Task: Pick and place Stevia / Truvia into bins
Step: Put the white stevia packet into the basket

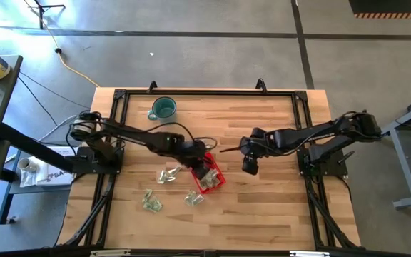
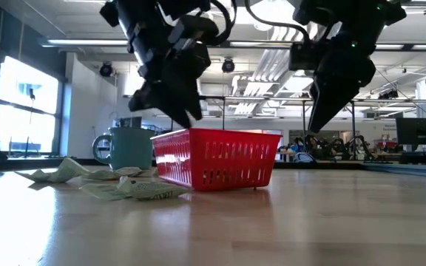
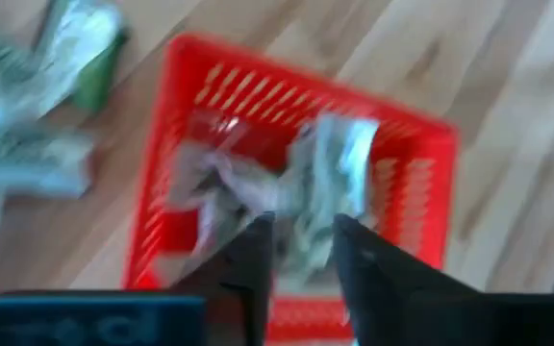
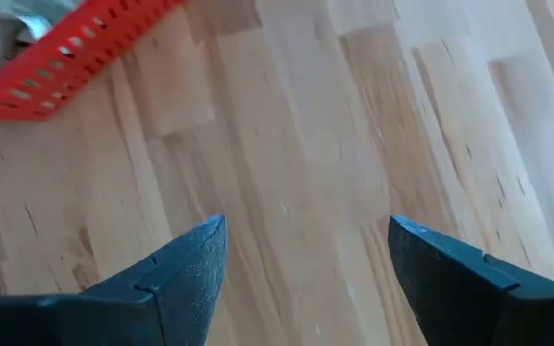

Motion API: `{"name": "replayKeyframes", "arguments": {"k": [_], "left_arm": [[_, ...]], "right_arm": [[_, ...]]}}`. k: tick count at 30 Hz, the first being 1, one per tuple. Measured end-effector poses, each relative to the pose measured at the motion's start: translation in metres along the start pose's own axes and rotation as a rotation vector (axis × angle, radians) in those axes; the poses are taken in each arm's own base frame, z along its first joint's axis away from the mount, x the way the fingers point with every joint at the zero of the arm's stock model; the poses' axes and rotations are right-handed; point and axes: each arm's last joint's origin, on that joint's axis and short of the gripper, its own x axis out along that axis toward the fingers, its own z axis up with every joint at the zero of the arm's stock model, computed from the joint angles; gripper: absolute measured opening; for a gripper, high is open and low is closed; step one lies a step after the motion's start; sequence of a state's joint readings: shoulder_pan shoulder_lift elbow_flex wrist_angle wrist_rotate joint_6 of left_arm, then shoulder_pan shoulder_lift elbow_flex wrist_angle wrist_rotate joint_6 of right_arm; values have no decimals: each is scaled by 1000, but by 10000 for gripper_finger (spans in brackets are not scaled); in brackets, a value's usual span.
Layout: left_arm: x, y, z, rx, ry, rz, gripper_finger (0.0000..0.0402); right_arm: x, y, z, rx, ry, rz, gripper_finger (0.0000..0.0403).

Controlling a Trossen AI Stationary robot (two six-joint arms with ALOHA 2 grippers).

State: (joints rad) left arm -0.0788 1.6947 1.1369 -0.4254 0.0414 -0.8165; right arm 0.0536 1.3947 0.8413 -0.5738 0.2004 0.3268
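Observation:
The red bin stands on the wooden table near its middle, and crinkled pale green and white Stevia / Truvia sachets lie inside it. My left gripper hangs right over the bin with its fingers apart. One sachet shows just beyond the fingertips, inside the bin's walls. More sachets lie flat on the table left of the bin and nearer the front. My right gripper hangs open above bare wood to the right of the bin, with nothing between its fingers.
A teal mug stands at the far left of the table, well behind the bin. A dark frame runs along the table's edges. Bare wood lies to the right of the bin and in front of it.

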Motion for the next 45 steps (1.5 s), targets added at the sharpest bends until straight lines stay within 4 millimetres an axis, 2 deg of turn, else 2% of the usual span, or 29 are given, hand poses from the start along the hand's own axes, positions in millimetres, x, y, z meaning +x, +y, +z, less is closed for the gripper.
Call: {"name": "replayKeyframes", "arguments": {"k": [4, 8, 14, 18, 20, 26, 29, 38, 45], "left_arm": [[-24, -6, -4, 16, 90, 82, 219], [-42, -7, -35, 64, 184, 242, 260], [-62, -8, -98, 17, 229, 355, 259], [-65, 8, -132, -127, 211, 418, 245], [-60, 18, -141, -201, 201, 440, 242], [-36, 36, -147, -290, 189, 380, 241], [-32, 42, -142, -316, 171, 386, 241], [-27, 54, -127, -270, 106, 433, 241], [-15, 73, -134, -266, 191, 382, 241]], "right_arm": [[0, 1, 2, -64, -21, 23, 279], [0, 3, 4, -147, -32, 56, 279], [0, 4, 8, -204, -72, 69, 279], [-1, 5, 10, -183, -97, 83, 279], [0, 6, 11, -169, -106, 101, 279], [16, 11, 11, -70, -51, 153, 279], [24, 13, 9, 9, -1, 162, 279], [26, 14, 8, 119, -26, 81, 279], [26, 14, 8, 134, -27, 69, 279]]}}
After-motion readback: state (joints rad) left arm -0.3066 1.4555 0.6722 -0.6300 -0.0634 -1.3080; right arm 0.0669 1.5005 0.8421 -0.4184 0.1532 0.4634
